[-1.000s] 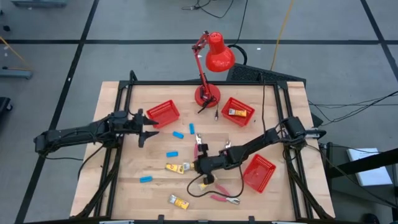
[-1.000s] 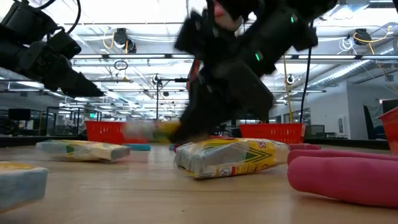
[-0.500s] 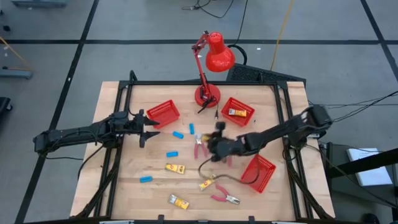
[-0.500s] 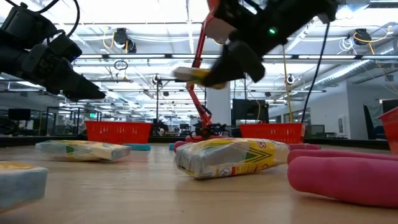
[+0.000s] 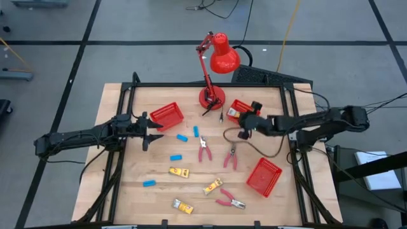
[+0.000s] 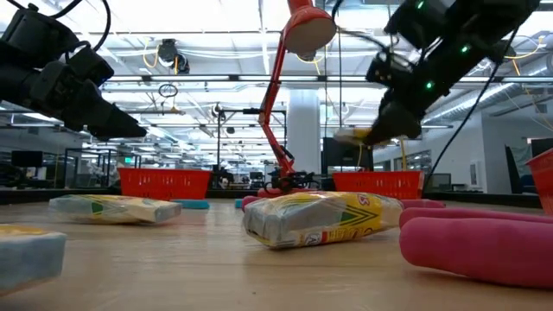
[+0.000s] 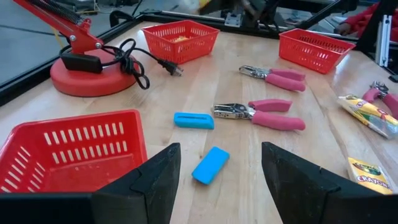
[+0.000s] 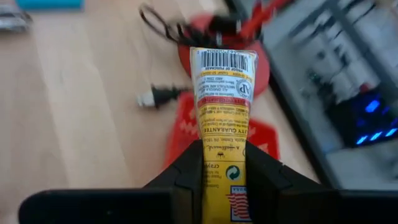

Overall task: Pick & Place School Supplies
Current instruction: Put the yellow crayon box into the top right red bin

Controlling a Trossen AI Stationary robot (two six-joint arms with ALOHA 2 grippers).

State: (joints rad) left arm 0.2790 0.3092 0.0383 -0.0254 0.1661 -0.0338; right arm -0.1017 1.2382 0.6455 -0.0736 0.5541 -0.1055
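My right gripper point(image 5: 247, 121) hovers by the far right red basket point(image 5: 236, 105), shut on a yellow-and-white crayon packet point(image 8: 222, 87), which also shows in the low view point(image 6: 352, 136). My left gripper point(image 5: 149, 131) waits open at the table's left, beside the far left basket point(image 5: 167, 115), touching nothing. On the wood lie blue blocks point(image 5: 182, 137) point(image 5: 175, 157) point(image 5: 149, 183), pink-handled pliers point(image 5: 203, 150) point(image 5: 230, 156) point(image 5: 230, 202) and yellow packets point(image 5: 180, 172) point(image 5: 212, 186) point(image 5: 183, 206). My right gripper pinches the packet's near end point(image 8: 222, 163) between its two fingers point(image 8: 189, 171), one on each long side. The packet sticks out forward along the fingers, barcode face up. It is lifted clear of the table, slanting a little downward over the basket's edge.
A red desk lamp point(image 5: 213, 63) stands at the far middle, its base point(image 7: 84, 74) and black cord and plug point(image 7: 158, 61) on the table. A third red basket point(image 5: 264, 176) sits near right. A loose black cable point(image 5: 261, 149) droops from the right arm.
My right gripper has risen from the table's near middle and swung toward the far right basket, carrying the yellow packet clear of the table and tipping closer to level. The left arm has kept still.
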